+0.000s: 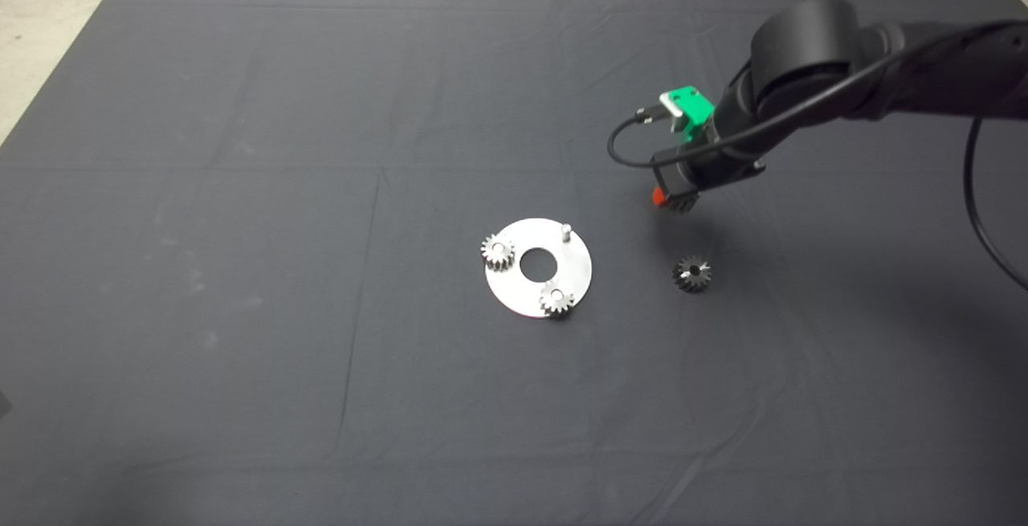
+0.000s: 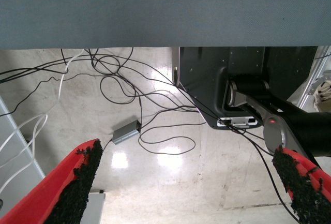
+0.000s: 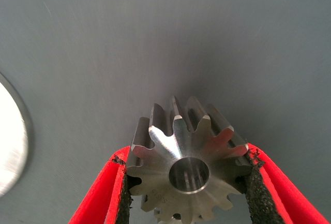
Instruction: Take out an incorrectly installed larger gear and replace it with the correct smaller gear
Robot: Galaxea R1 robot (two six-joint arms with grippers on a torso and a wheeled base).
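My right gripper (image 1: 676,200) hangs over the mat to the right of the round silver plate (image 1: 574,269), shut on the smaller gear (image 3: 189,162). In the right wrist view the red fingers (image 3: 103,193) pinch this gear by its teeth on both sides, bore facing the camera. The plate carries two small gears (image 1: 497,252) (image 1: 556,299) and one bare pin (image 1: 565,230). The larger gear (image 1: 691,274), darker with a dark centre hole, lies on the mat right of the plate, below the gripper in the picture. My left gripper (image 2: 189,182) is parked off the mat, open.
The plate's rim (image 3: 11,146) shows at the edge of the right wrist view. The left wrist view looks under the table at a shiny floor with cables (image 2: 124,87) and the robot's dark base (image 2: 227,79).
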